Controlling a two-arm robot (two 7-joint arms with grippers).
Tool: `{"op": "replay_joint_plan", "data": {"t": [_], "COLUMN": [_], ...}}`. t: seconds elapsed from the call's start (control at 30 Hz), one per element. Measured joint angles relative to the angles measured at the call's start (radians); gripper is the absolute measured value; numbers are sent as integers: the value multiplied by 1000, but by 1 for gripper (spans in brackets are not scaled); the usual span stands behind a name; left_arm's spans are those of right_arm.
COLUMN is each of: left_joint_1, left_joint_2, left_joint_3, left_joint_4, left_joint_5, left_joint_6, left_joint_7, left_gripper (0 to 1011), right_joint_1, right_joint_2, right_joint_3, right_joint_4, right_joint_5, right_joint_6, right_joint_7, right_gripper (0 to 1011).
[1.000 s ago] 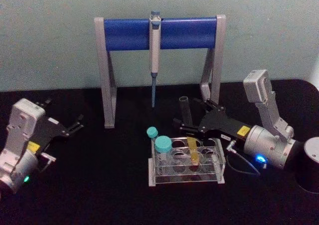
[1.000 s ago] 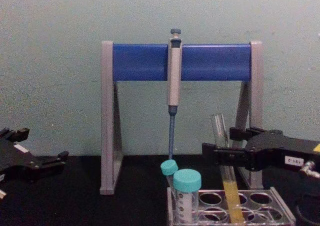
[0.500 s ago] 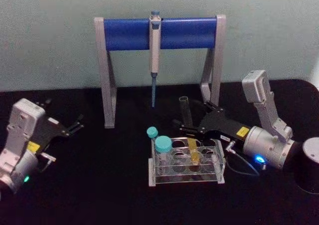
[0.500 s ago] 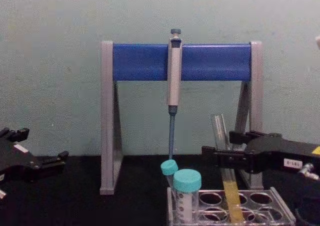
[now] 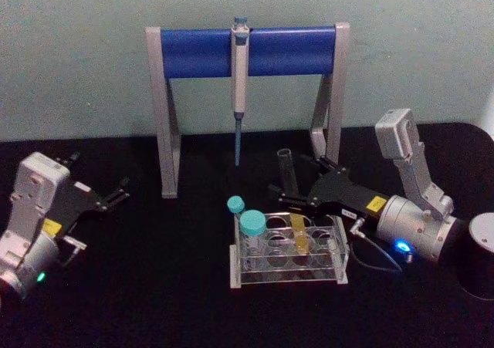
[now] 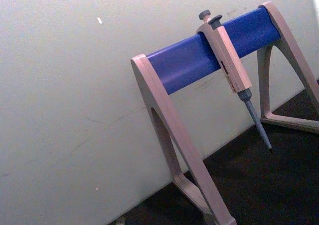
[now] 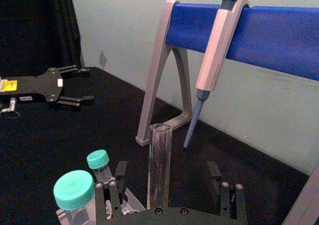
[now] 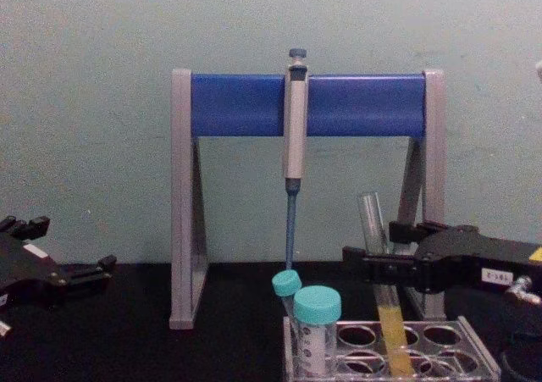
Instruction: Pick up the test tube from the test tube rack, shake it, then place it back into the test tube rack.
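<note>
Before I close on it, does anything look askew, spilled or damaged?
Two things: the smaller teal-capped tube leans, and the test tube leans in the test tube rack, its open mouth tipped toward the robot's left rather than upright. The right pincer is open around it, with a gap on each side. No spill or damage visible.

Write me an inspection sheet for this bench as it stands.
Surface: black table, no spill seen.
Job's things: test tube standing in the test tube rack, yellow liquid in its lower part.
Clutter: two teal-capped tubes at the rack's left end; pipette hanging on the pipette stand.
Grippers: right gripper open, its fingers either side of the tube's upper part; left gripper open, at the table's left.
Cables: thin cable looping from the right wrist, beside the rack.
Surroundings: pale wall behind.
</note>
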Motion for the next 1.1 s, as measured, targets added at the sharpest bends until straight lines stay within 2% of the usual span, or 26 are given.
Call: {"op": "replay_joint_plan", "data": {"t": [0.2, 0.4, 0.53, 0.57, 0.67, 0.73, 0.77, 0.87, 1.0, 1.1], "left_joint_1": [0, 0, 0, 0, 0, 0, 0, 0, 0, 0], "left_joint_2": [0, 0, 0, 0, 0, 0, 0, 0, 0, 0], "left_joint_3": [0, 0, 0, 0, 0, 0, 0, 0, 0, 0], "left_joint_4": [0, 0, 0, 0, 0, 0, 0, 0, 0, 0], "left_joint_5": [0, 0, 0, 0, 0, 0, 0, 0, 0, 0], "left_joint_6": [0, 0, 0, 0, 0, 0, 0, 0, 0, 0], "left_joint_7": [0, 0, 0, 0, 0, 0, 0, 0, 0, 0], "left_gripper": [1001, 1001, 1001, 1001, 1001, 1001, 1001, 1001, 1001, 1001], "right_joint_1": [0, -1, -1, -1, -1, -1, -1, -1, -1, -1], "right_joint_2": [0, 0, 0, 0, 0, 0, 0, 0, 0, 0], "right_joint_3": [0, 1, 1, 1, 1, 1, 1, 1, 1, 1], "right_joint_4": [0, -1, -1, -1, -1, -1, -1, -1, -1, -1], "right_joint_5": [0, 1, 1, 1, 1, 1, 1, 1, 1, 1], "right_joint_6": [0, -1, -1, -1, -1, -1, -1, -1, -1, -2], "right_joint_7": [0, 0, 0, 0, 0, 0, 0, 0, 0, 0], "right_gripper": [961, 819, 674, 674, 546, 502, 442, 382, 239, 232]}}
